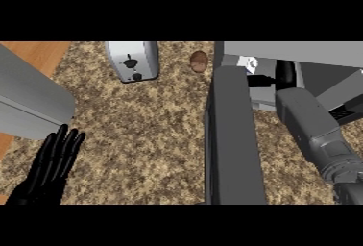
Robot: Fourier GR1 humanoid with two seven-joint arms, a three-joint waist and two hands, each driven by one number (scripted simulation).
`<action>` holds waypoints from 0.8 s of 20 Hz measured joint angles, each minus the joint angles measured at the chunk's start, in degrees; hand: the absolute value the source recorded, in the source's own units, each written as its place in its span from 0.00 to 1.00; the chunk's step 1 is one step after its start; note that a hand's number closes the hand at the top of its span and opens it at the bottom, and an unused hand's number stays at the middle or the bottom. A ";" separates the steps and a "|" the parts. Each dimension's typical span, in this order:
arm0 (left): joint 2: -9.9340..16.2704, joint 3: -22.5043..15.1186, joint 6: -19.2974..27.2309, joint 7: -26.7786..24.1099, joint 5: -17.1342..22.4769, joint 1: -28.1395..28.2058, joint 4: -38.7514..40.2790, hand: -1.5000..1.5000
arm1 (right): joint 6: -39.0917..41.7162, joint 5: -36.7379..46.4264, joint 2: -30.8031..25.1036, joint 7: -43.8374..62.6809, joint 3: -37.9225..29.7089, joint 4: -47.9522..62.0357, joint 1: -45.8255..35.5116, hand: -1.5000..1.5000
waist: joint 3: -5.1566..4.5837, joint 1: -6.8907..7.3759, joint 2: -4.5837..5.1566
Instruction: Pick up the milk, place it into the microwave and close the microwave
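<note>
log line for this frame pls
right robot hand: inside microwave, near milk | door: open | left robot hand: open, resting

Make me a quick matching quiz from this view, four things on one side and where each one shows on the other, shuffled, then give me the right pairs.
Things:
1. toaster
2. left hand
3. microwave door
4. small brown item

Places:
A. standing open, centre right
B. lower left, fingers straight, resting
C. top centre-left on the counter
D. between the toaster and the microwave, near the top

Pairs: 1-C, 2-B, 3-A, 4-D
</note>
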 measured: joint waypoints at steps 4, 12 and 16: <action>-0.15 -2.06 1.59 -0.36 -1.24 -0.20 0.86 0.00 | 0.92 -0.70 0.67 -1.34 -0.76 -0.26 1.20 0.00 | -0.04 -0.81 -0.39; -0.02 -3.80 1.37 -0.25 -2.24 -1.97 4.31 0.00 | 7.22 -2.03 1.93 -5.58 -1.98 -0.75 5.06 0.00 | -0.09 -2.56 -1.07; 0.24 -5.38 0.88 0.48 -2.35 -3.00 6.31 0.00 | 10.92 -2.71 3.46 -8.34 -2.47 -1.10 7.54 0.00 | -0.14 -3.56 -1.57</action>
